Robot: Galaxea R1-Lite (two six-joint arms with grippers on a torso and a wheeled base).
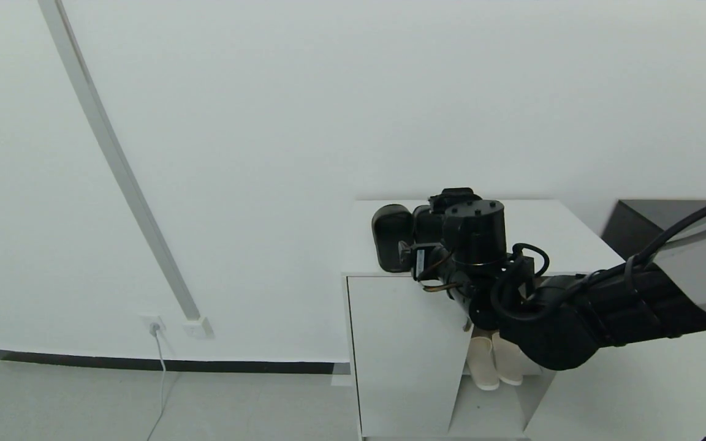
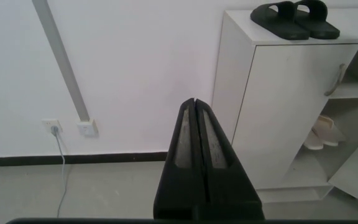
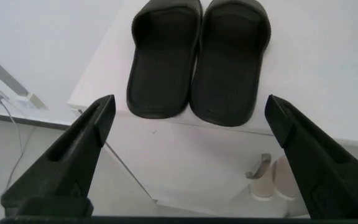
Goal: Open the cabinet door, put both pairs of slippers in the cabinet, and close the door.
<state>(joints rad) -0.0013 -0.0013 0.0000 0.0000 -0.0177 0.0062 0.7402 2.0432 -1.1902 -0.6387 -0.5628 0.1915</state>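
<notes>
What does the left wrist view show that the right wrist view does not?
Only the left wrist view: the left gripper, shut, and the shelf inside the open part of the cabinet. Only the right wrist view: the right gripper, open, facing the black slippers from close by. Both: the black slippers side by side on the cabinet top, the door handle, and the wall socket with its cable.

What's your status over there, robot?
Right gripper open over black slippers on cabinet top. Left gripper shut, idle. White slippers inside open cabinet. Nothing blocking.
</notes>
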